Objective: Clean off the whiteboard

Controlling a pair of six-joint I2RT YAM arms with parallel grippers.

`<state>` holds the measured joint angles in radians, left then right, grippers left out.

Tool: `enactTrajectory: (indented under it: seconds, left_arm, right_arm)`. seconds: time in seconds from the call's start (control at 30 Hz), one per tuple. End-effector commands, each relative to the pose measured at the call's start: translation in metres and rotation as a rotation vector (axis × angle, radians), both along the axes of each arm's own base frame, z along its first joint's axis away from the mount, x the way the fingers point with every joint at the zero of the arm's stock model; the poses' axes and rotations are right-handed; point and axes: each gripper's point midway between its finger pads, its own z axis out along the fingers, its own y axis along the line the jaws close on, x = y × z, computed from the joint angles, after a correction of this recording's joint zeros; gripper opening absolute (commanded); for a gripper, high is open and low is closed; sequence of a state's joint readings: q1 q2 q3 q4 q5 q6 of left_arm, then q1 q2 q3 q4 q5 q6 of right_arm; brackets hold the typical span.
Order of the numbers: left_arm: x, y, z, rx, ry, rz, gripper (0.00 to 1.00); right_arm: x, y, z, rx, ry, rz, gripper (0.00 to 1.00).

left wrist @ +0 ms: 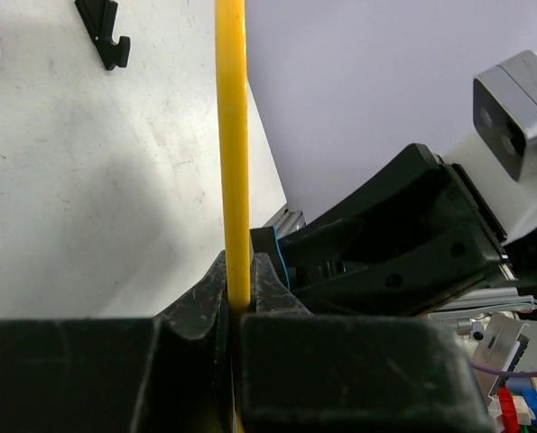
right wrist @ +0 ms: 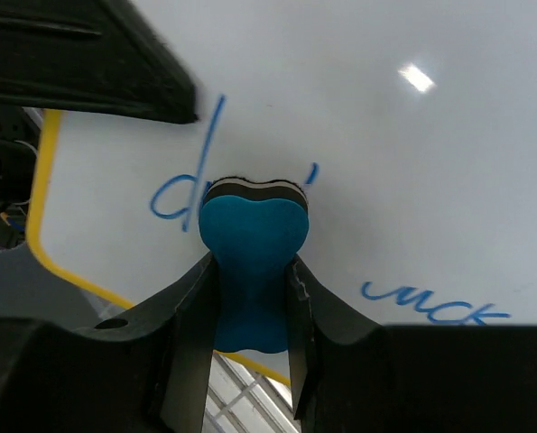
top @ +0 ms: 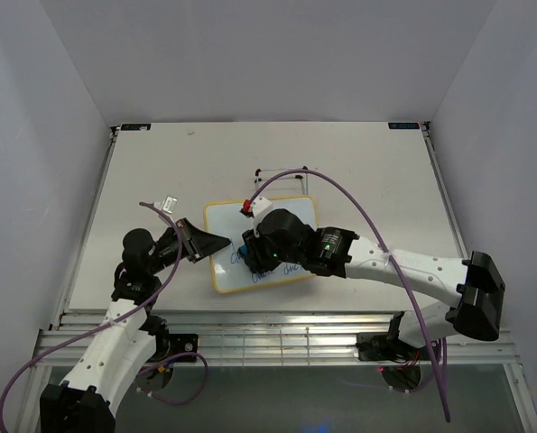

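Whiteboard, one only, is being held tilted above the table, turned slightly askew, its thin yellow frame running all round it. Two grippers are working at it. The left gripper is reaching in at the whiteboard's left edge, its jaws pinching tight on the yellow frame, which is running straight up between the fingertips in the left wrist view. The right gripper is hanging over the whiteboard's near-left part, its jaws clamping narrow around one blue bone-shaped eraser, whose dark felt end is pressing on the white surface. Three blue handwritten words are showing: the first word is lying partly under the eraser toward the whiteboard's left edge, and the other two are sitting along its near edge. One black wire stand is standing just beyond the whiteboard's far edge. The whiteboard's far half is showing plain white, and bare tabletop is spreading wide to its right and beyond it.
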<state>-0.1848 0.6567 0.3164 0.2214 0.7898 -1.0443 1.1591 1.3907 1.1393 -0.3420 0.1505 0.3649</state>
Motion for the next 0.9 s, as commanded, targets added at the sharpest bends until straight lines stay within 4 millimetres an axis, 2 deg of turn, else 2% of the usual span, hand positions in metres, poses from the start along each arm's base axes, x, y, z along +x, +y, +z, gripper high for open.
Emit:
enactTrajectory:
  seconds: [0.0, 0.03, 0.07, 0.17, 0.27, 0.33, 0.37, 0.43, 0.47, 0.5, 0.53, 0.57, 0.6, 0.63, 0.67, 0.73, 0.77, 0.8, 0.83, 0.87]
  left_arm:
    - [-0.032, -0.012, 0.093, -0.128, -0.283, -0.155, 0.0]
    - [-0.032, -0.012, 0.093, -0.129, -0.282, -0.153, 0.0]
    - [-0.033, -0.011, 0.094, -0.131, -0.284, -0.151, 0.0]
    - [-0.033, -0.01, 0.095, -0.141, -0.281, -0.137, 0.0]
    - [-0.033, -0.01, 0.093, -0.147, -0.271, -0.135, 0.0]
    - [-0.034, -0.01, 0.093, -0.148, -0.272, -0.133, 0.0]
    - [-0.034, -0.01, 0.093, -0.148, -0.274, -0.133, 0.0]
    - [-0.034, -0.009, 0.092, -0.15, -0.275, -0.126, 0.0]
    - [-0.033, -0.009, 0.092, -0.151, -0.274, -0.118, 0.0]
    - [-0.032, -0.009, 0.091, -0.151, -0.27, -0.115, 0.0]
    - [-0.031, -0.008, 0.09, -0.151, -0.27, -0.112, 0.0]
    - [-0.03, -0.008, 0.09, -0.154, -0.264, -0.106, 0.0]
    - [-0.03, -0.008, 0.089, -0.156, -0.263, -0.103, 0.0]
    - [-0.03, -0.008, 0.091, -0.158, -0.267, -0.101, 0.0]
    - [-0.03, -0.008, 0.091, -0.159, -0.266, -0.101, 0.0]
    - [-0.032, -0.008, 0.095, -0.159, -0.275, -0.111, 0.0]
    - [-0.033, -0.009, 0.097, -0.16, -0.278, -0.117, 0.0]
    - [-0.034, -0.009, 0.098, -0.159, -0.28, -0.125, 0.0]
    - [-0.035, -0.009, 0.101, -0.16, -0.289, -0.128, 0.0]
    - [-0.037, -0.009, 0.103, -0.161, -0.294, -0.13, 0.0]
  right_arm:
    - [0.004, -0.007, -0.025, -0.128, 0.008, -0.085, 0.08]
    - [0.018, -0.023, -0.03, -0.182, -0.043, -0.166, 0.08]
    - [0.025, -0.041, -0.037, -0.231, -0.037, -0.23, 0.08]
    - [0.042, -0.081, -0.054, -0.299, -0.027, -0.38, 0.08]
    - [0.051, -0.112, -0.06, -0.306, -0.015, -0.484, 0.08]
    - [0.053, -0.116, -0.058, -0.301, -0.024, -0.499, 0.08]
    - [0.052, -0.108, -0.054, -0.28, -0.019, -0.473, 0.08]
    - [0.045, -0.079, -0.046, -0.209, -0.004, -0.358, 0.08]
    - [0.033, -0.06, -0.049, -0.206, -0.001, -0.285, 0.08]
    - [0.028, -0.039, -0.037, -0.169, -0.015, -0.226, 0.08]
    - [0.009, -0.015, -0.03, -0.136, -0.019, -0.143, 0.08]
    - [0.002, 0.0, -0.035, -0.145, -0.021, -0.109, 0.08]
    - [-0.004, 0.02, -0.019, -0.106, -0.041, -0.072, 0.08]
    - [-0.021, 0.038, -0.013, -0.081, -0.055, -0.017, 0.08]
    - [-0.028, 0.051, -0.018, -0.09, -0.057, 0.01, 0.08]
    - [-0.039, 0.068, -0.011, -0.071, -0.062, 0.057, 0.08]
    - [-0.041, 0.068, -0.02, -0.099, -0.053, 0.061, 0.08]
    - [-0.034, 0.064, -0.023, -0.115, -0.065, 0.03, 0.08]
    - [-0.031, 0.052, -0.039, -0.155, -0.058, 0.015, 0.08]
    - [-0.018, 0.037, -0.043, -0.159, -0.042, -0.031, 0.08]
